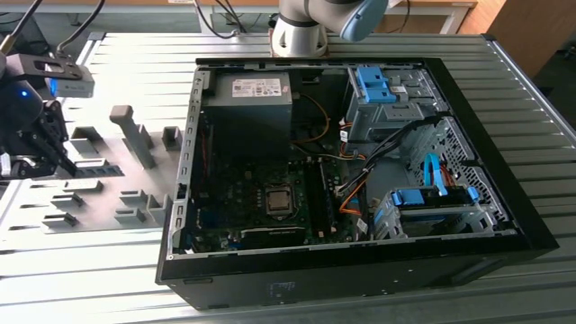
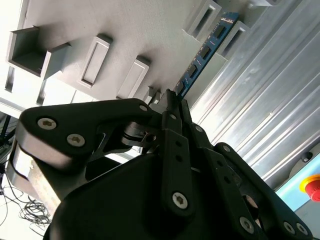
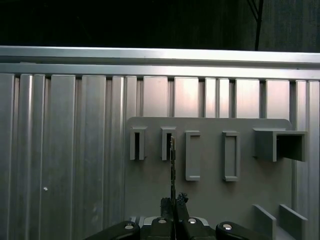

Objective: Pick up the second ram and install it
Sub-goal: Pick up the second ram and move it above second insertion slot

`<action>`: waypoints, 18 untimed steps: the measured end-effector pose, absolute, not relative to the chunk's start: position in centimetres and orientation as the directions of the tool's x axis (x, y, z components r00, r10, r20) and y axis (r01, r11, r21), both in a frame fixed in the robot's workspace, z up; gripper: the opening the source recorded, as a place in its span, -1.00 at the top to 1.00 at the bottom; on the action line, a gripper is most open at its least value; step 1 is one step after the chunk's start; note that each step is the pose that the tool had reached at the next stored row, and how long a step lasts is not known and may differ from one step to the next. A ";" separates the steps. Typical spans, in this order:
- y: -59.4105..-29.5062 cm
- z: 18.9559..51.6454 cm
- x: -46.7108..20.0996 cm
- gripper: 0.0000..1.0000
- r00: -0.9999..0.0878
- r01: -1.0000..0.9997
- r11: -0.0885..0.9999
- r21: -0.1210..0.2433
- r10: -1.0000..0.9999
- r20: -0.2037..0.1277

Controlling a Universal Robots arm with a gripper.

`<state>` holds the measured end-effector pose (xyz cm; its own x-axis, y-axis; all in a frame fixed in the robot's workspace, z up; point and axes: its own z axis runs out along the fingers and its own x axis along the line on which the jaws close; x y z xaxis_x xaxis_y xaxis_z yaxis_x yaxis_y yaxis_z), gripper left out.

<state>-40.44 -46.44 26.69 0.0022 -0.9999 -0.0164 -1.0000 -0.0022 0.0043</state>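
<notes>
Tool point(image 1: 56, 164) was outside the computer case point(image 1: 360, 273), well off to the case's side on the exterior view's left, over the grey fixture plate point(image 1: 99, 202). The plate lay flat on the ribbed aluminium desk point(image 1: 135, 61), just beside the case wall.

In both wrist views my tool point(image 2: 172, 97) point(image 3: 174, 200) was clenched, fingertips pressed together on the near end of the second ram point(image 2: 205, 50). The stick stood on edge, blue board with a row of dark chips, running straight away from my fingertips across the plate point(image 2: 125, 30).

In the first wrist view the ram point(image 3: 173, 165) showed edge-on as a thin dark line. Its far end lined up with a slotted fixture block point(image 3: 167, 144), the second one in a row of four on the plate point(image 3: 210, 200). I could not tell whether that end sat in the slot or hung just above it.

In the exterior view the ram point(image 1: 94, 169) read as a dark strip among the grey blocks, apart from the case.

Case lay open on its side. Inside it: motherboard point(image 1: 239, 196) with the processor socket point(image 1: 279, 200) near the middle, power supply point(image 1: 247, 101) at the far end by the arm base point(image 1: 301, 30), blue drive-bay clips point(image 1: 373, 82) on the side away from the plate.

Red push-button on a yellow base point(image 2: 312, 185) sat at the desk point(image 2: 260, 110) edge.
</notes>
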 end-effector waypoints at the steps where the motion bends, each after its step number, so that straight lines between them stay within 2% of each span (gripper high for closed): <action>1: -46.4 26.8 -40.4 0.72 0.002 -1.000 -0.002 0.004 -1.000 -0.016; 18: -46.4 27.8 -40.4 0.72 0.002 -1.000 -0.002 0.004 -1.000 -0.016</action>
<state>-40.45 -46.43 27.81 0.0021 -0.9999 -0.0164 -1.0000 -0.0022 0.0043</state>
